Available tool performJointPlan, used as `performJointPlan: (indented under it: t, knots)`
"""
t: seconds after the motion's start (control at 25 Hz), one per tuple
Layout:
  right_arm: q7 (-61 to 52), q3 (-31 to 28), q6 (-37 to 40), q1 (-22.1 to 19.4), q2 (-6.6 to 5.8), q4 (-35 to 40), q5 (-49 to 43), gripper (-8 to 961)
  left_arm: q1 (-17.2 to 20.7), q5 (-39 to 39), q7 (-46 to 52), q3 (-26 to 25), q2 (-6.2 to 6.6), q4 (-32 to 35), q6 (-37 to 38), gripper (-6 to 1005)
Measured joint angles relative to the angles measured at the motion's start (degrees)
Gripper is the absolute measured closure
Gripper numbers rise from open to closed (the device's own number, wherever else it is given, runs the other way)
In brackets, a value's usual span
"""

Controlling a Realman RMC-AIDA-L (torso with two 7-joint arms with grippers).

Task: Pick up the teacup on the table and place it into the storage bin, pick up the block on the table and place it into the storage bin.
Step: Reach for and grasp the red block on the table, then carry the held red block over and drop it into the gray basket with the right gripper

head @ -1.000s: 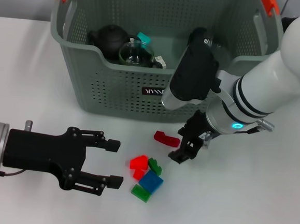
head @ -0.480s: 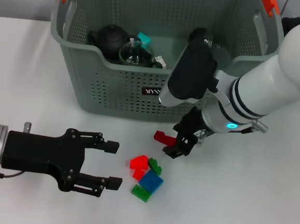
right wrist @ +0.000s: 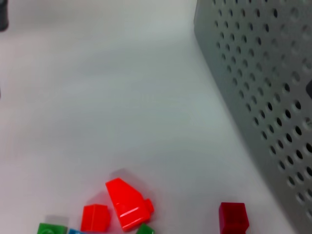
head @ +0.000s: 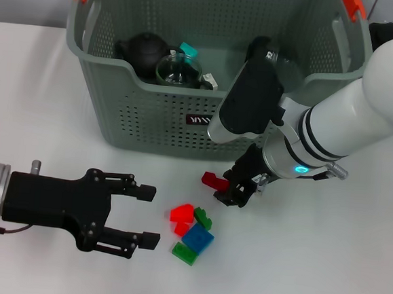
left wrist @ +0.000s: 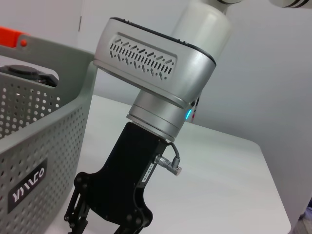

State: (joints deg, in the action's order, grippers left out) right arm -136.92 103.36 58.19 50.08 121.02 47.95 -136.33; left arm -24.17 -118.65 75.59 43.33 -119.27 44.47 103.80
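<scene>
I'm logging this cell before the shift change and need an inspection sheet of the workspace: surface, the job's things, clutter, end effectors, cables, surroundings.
Surface: white table, no spills seen.
Job's things: grey-green storage bin at the back, holding a dark teapot and a glass cup; dark red block on the table before the bin; a loose pile of red, green and blue blocks nearer the robot.
Clutter: small items in the bin, too hidden to name.
End effectors: right end effector down at the dark red block, grip unclear; left end effector open, low over the table left of the pile.
Cables: short lead at the right wrist.
Surroundings: plain wall.
</scene>
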Motion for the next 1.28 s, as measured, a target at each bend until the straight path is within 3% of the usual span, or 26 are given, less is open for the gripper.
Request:
performJointPlan:
  t: [0.2,0.4,0.64,1.16,1.28]
  knots:
    - [-0.01,0.54,-0.54,-0.04,0.0,-0.29,0.1,460,0.0,0.0,0.0,0.0,0.0,0.0,0.0,190]
    - [-0.01,0.61,-0.69,-0.14,0.0,-0.32,0.19,556,0.08,0.0,0.0,-0.08,0.06,0.0,0.0,190]
    - [-0.01,0.61,-0.71,-0.17,0.0,-0.32,0.19,558,0.09,0.0,0.0,-0.04,0.09,0.0,0.0,190]
    - [-0.01,0.02,0.51,-0.25,-0.33,0.52,0.18,757,0.09,0.0,0.0,-0.41,0.19,0.0,0.0,190]
    - [0.28,-1.08,2.67,-0.31,-0.58,1.91,0.18,753,0.09,0.0,0.0,-0.47,0.21,0.0,0.09,190]
